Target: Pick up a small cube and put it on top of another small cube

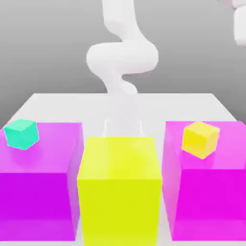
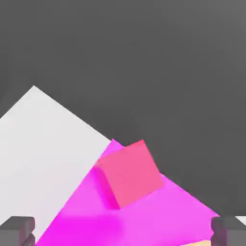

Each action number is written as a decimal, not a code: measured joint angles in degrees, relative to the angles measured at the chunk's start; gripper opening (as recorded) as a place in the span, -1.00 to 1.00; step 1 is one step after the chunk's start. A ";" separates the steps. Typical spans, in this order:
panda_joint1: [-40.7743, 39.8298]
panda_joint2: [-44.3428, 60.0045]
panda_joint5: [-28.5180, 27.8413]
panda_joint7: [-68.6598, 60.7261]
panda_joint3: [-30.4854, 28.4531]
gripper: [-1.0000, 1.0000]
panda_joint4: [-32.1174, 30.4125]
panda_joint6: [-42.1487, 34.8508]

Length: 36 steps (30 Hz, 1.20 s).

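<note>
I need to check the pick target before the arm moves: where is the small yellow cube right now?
In the exterior view, the small yellow cube is on the right, on the magenta block, right of the large yellow block.

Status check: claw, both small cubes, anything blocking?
Claw open, holding nothing. Small yellow cube and small teal cube sit apart, on top of separate magenta and purple blocks. Large yellow block stands between them.

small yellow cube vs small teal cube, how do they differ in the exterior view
The small yellow cube is yellow; the small teal cube is teal-green. The yellow one sits at the exterior view's right, on top of a magenta block; the teal one at the left, on top of the purple block. Both look about equal in size.
</note>
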 joint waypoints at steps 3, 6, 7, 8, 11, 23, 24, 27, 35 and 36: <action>1.68 3.80 0.43 0.45 2.43 0.00 -1.13 0.98; 3.45 7.61 0.98 0.80 4.67 0.00 -2.27 2.02; 4.06 8.88 1.20 0.89 5.39 0.00 -2.66 2.38; 4.65 10.13 1.44 0.95 6.10 0.00 -3.04 2.75; 6.51 13.84 2.29 1.05 8.12 0.00 -4.21 3.90; 11.92 16.89 9.80 9.63 11.38 0.00 -10.04 9.01; 11.71 16.23 10.29 11.03 11.29 0.00 -10.43 9.33; 11.05 14.60 11.61 15.32 11.00 0.00 -11.58 10.41; 8.67 13.03 13.94 27.61 10.84 0.00 -14.79 14.17; 8.31 13.10 14.07 29.26 10.90 0.00 -15.22 14.74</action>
